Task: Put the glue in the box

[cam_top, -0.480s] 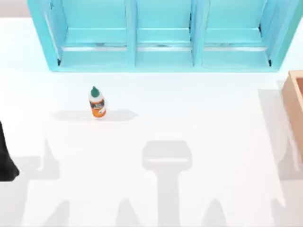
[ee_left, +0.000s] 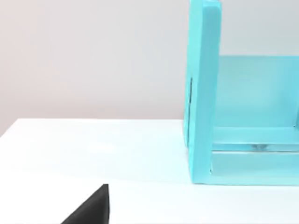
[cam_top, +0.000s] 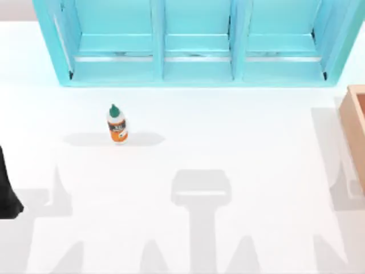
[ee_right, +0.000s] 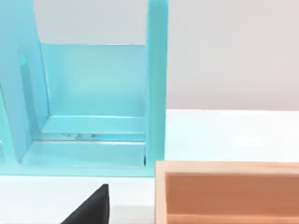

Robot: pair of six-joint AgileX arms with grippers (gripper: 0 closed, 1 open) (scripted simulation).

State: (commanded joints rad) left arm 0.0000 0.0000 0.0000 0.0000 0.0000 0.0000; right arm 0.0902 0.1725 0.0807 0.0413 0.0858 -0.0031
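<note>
Currently glue upright on worktop, left of centre, untouched; box far right, well apart. Left arm at left edge; fingers' state: cannot tell. Risk: clumsy approach topples narrow bottle.

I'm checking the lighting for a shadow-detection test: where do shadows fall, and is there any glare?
Top view: the glue casts soft shadows to both sides on the table, and grey arm-shaped shadows stripe the near half. Left wrist view: a faint bright patch on the table beside the shelf unit. Right wrist view: the box is evenly lit.
</note>
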